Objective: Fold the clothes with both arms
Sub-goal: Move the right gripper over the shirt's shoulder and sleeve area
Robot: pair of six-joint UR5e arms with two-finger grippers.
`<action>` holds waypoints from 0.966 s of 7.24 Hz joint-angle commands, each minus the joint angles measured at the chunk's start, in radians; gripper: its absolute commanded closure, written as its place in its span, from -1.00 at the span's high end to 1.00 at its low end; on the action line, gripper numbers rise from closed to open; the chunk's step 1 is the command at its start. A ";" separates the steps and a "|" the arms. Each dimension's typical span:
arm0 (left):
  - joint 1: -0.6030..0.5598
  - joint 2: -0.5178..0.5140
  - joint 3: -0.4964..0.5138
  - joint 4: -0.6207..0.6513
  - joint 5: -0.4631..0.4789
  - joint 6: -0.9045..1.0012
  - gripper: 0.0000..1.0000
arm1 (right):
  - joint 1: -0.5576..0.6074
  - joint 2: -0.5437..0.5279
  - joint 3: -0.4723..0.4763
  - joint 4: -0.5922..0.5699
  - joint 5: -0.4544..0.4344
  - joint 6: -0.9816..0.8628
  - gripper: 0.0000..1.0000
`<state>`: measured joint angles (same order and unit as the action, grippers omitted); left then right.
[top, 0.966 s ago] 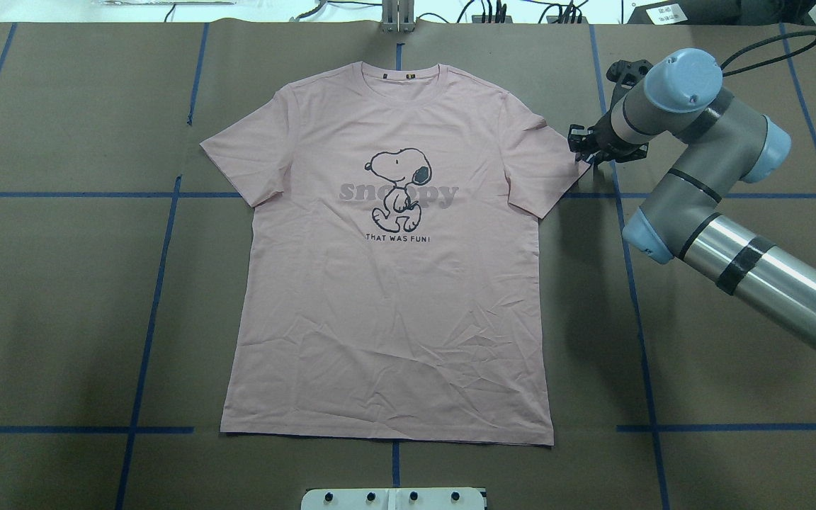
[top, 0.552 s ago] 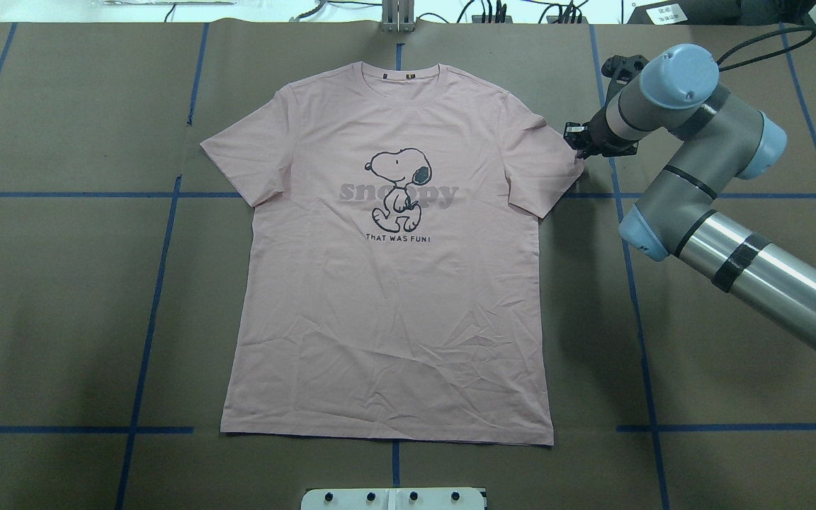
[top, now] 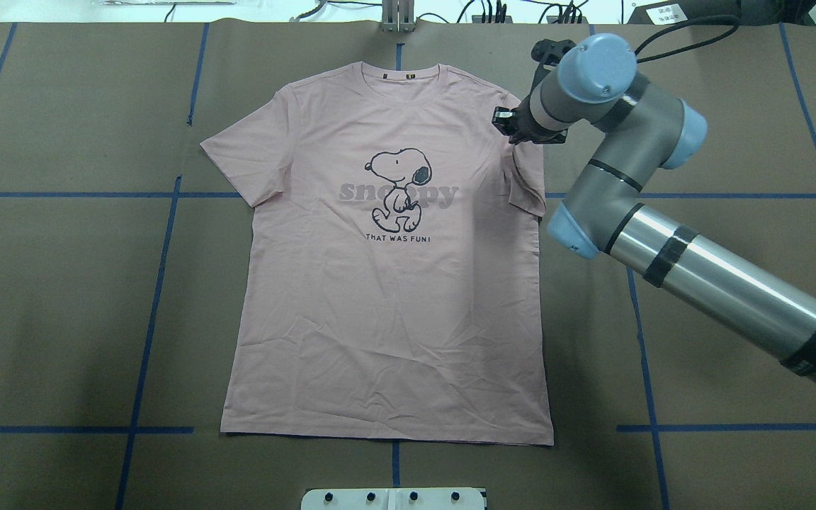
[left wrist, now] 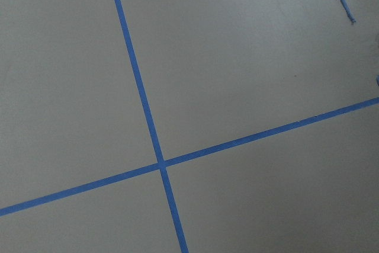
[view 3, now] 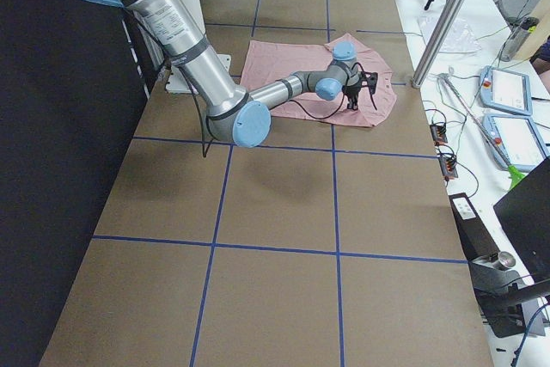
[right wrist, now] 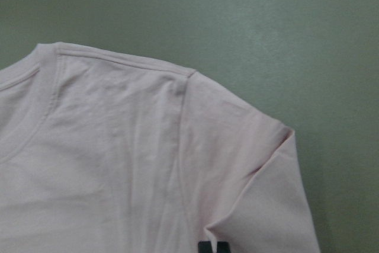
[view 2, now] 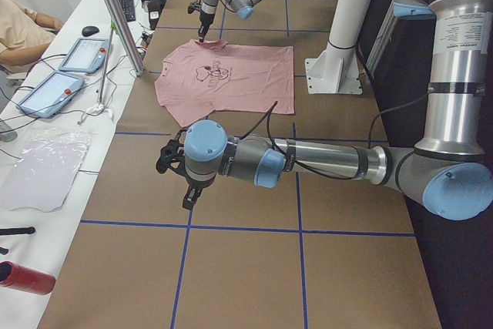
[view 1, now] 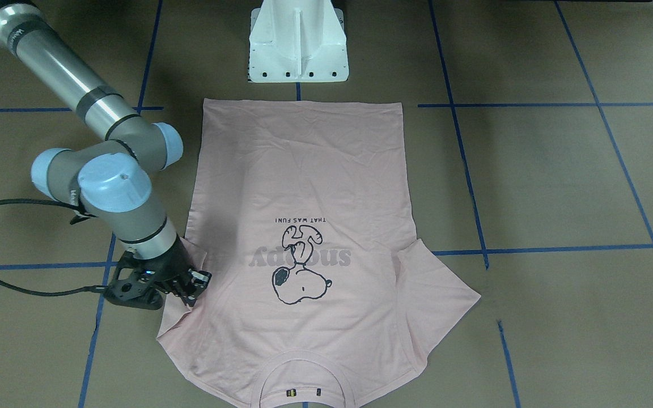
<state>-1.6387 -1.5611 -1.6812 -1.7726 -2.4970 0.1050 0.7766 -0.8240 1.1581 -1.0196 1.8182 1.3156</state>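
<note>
The pale pink T-shirt lies flat and face up on the brown table, collar at the far edge, cartoon dog showing. My right gripper is shut on the hem of the sleeve on my right and holds it just above the shoulder. That sleeve is folded inward over the shirt. The right wrist view shows the pinched fold with the black fingertips at its bottom edge. My left gripper shows only in the exterior left view, hovering over bare table away from the shirt; I cannot tell if it is open or shut.
Blue tape lines grid the brown table. The white pedestal base stands at the near edge, by the shirt's bottom hem. Tablets, a metal post and a red bottle sit along the far side.
My right gripper has moved left, from beside the sleeve's outer edge to over the shoulder. The sleeve came with it and now lies folded inward.
</note>
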 commanded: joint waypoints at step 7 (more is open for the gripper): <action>0.233 -0.132 0.027 -0.332 0.010 -0.617 1.00 | -0.046 0.018 0.050 -0.005 -0.051 0.045 1.00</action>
<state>-1.5126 -1.6127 -1.6903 -2.0097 -2.5170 -0.3066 0.7285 -0.7279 1.0936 -1.0251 1.7450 1.3577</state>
